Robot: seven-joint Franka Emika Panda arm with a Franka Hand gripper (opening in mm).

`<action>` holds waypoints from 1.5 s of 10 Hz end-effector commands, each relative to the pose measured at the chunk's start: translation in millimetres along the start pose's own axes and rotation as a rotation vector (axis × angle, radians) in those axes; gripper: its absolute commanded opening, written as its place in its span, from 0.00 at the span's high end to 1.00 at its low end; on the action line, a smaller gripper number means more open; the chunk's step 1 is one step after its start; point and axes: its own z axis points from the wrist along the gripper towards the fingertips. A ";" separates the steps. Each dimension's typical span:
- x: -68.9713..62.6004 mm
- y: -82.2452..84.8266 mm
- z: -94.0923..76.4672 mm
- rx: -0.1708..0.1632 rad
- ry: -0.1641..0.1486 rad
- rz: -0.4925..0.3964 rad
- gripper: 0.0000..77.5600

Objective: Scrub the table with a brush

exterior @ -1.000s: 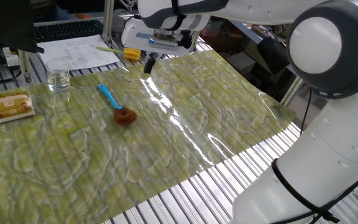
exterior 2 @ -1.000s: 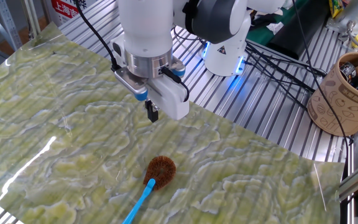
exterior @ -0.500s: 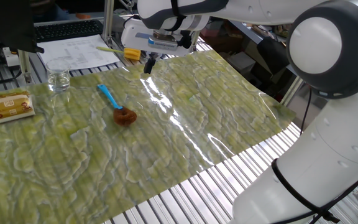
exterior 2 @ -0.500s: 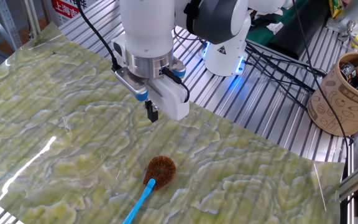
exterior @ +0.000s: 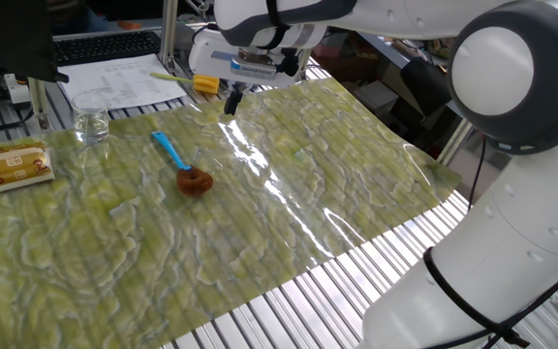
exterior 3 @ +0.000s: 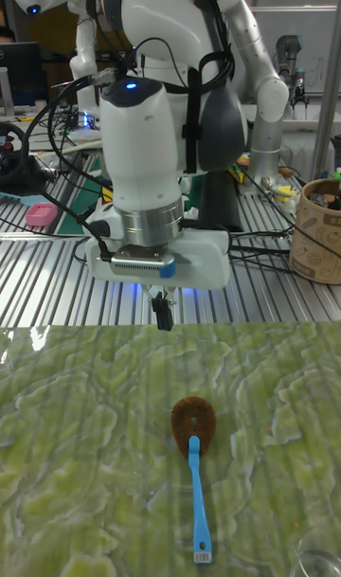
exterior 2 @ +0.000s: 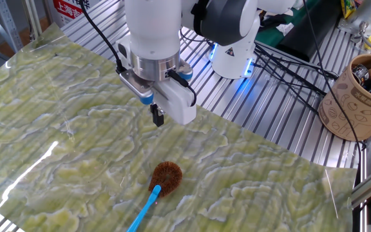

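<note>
The brush (exterior: pixel 184 166) lies flat on the table's yellow-green marbled sheet (exterior: pixel 289 194), its reddish-brown head (exterior 2: pixel 166 176) pointing toward the arm and its blue handle (exterior 3: pixel 196 506) pointing away. My gripper (exterior 2: pixel 158 118) hangs above the sheet, a short way behind the bristle head and apart from it. Its dark fingers (exterior 3: pixel 163 314) are pressed together with nothing between them. In one fixed view the gripper (exterior: pixel 231 100) sits near the sheet's far edge.
A tan box (exterior: pixel 15 165) and a clear glass (exterior: pixel 91 125) stand on the sheet's left part. Papers (exterior: pixel 124 79) and a keyboard lie behind it. A brown cup of tools (exterior 2: pixel 359 96) and cables (exterior 2: pixel 282 64) sit on the bare metal slats beside the robot base.
</note>
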 end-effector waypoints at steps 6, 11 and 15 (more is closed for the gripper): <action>-0.6 0.2 -1.4 0.017 -0.010 0.024 1.00; -0.6 0.2 -1.4 0.019 -0.010 0.062 1.00; -2.5 5.1 5.1 0.020 -0.016 0.082 1.00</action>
